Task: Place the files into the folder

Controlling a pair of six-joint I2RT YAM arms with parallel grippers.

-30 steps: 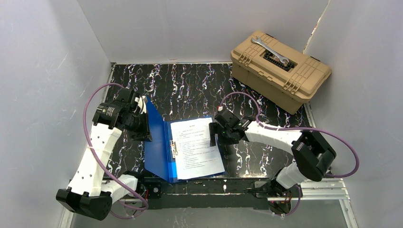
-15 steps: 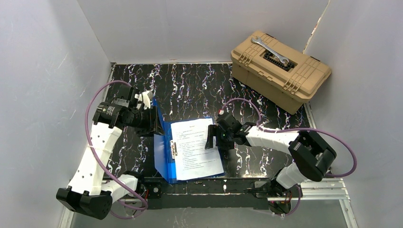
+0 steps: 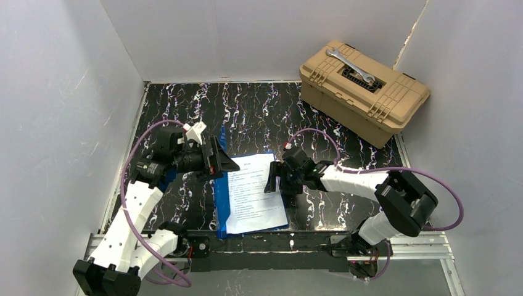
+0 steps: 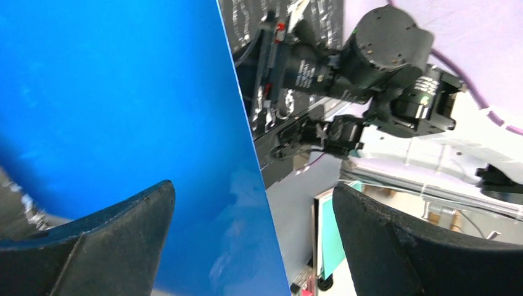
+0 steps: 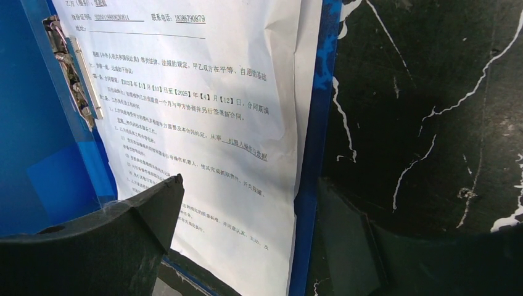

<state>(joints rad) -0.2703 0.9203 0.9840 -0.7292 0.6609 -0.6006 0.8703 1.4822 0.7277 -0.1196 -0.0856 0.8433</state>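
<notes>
Left wrist view shows you the left gripper (image 4: 253, 190) with its jaws spread wide. The folder (image 4: 123, 92) has its glossy blue cover filling the space from the left finger across to the middle of the gap, and the cover's free edge runs up between the fingers. Nothing is pinched, and you cannot tell whether the left finger touches the plastic. A second ago this gripper was clamped on the cover, which leaned open well out to the left. Since then the arm has swung in toward the pages, the jaws have let go, and from above the cover now reads as a narrow blue strip standing along the spine just below the tool. Your right gripper (image 5: 250, 182) is also open and holds nothing. The files (image 5: 203, 111) lie flat directly beneath it on the folder's back panel, the metal clip (image 5: 69, 69) is off to its left, and the dark marbled table (image 5: 432, 123) is to its right. It has edged slightly closer to the pages with its opening unchanged. The tan toolbox (image 3: 364, 89) and the wrench (image 3: 350, 64) on it, well beyond both tools, have not moved.
</notes>
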